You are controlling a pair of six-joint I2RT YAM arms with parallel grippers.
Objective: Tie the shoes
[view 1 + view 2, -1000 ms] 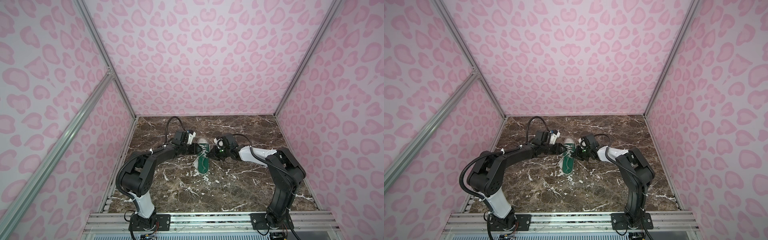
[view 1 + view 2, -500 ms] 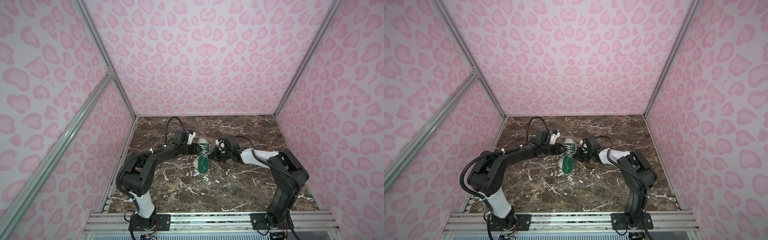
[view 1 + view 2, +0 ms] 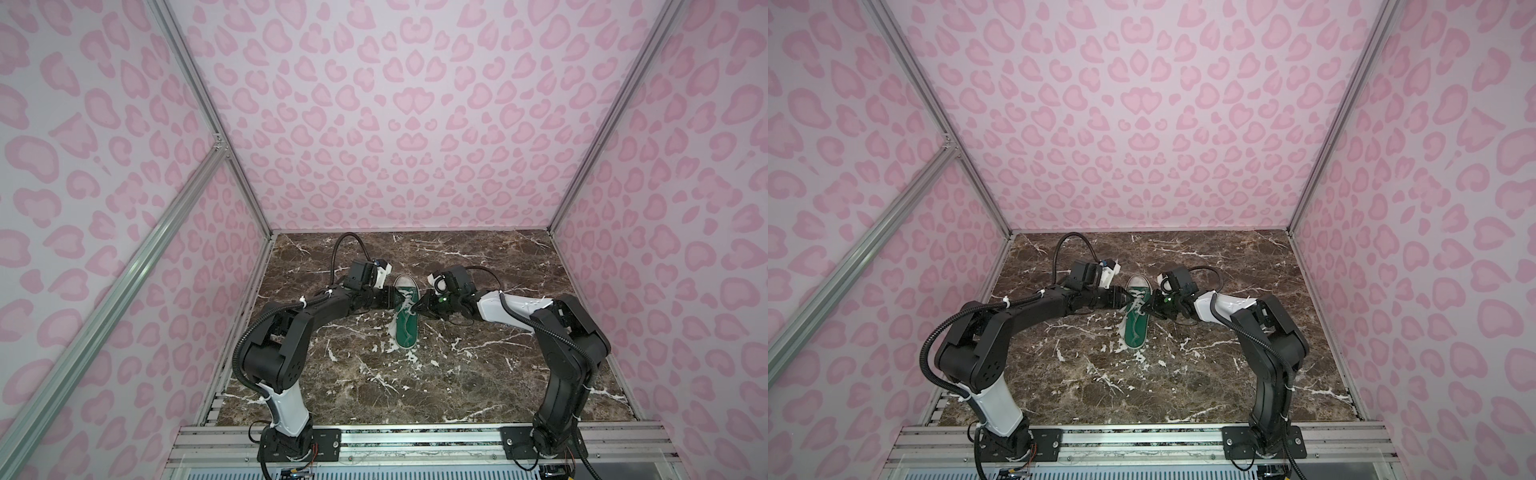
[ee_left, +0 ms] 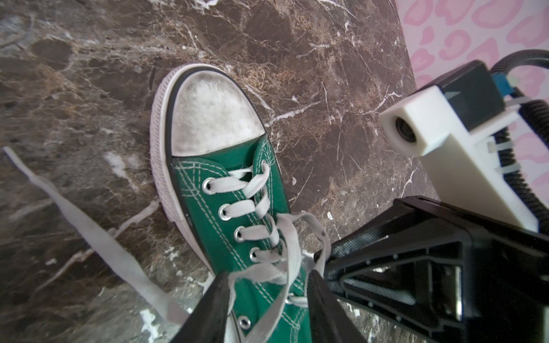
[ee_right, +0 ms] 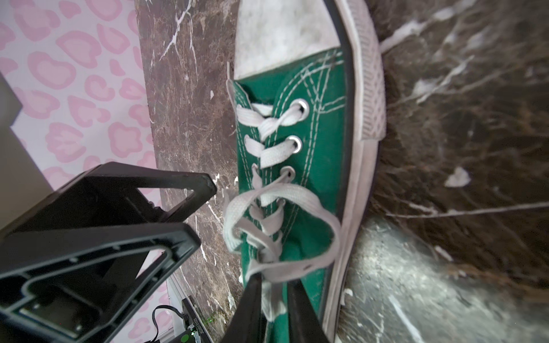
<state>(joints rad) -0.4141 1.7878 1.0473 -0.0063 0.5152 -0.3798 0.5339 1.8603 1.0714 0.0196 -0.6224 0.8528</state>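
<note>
Pink spotted walls (image 3: 395, 104) enclose a dark marble surface (image 3: 457, 374). Near its middle in both top views lies the green shoe (image 3: 406, 330), sole down, with its white toe cap (image 4: 214, 115) toward the back wall. Both arms reach in from either side to its laced part. One white lace end (image 4: 89, 228) trails loose across the surface. The left fingers (image 4: 214, 311) stand spread at the lacing. The right fingers (image 5: 249, 311) sit close together with a lace strand (image 5: 271, 300) between them; whether they actually pinch it I cannot tell.
</note>
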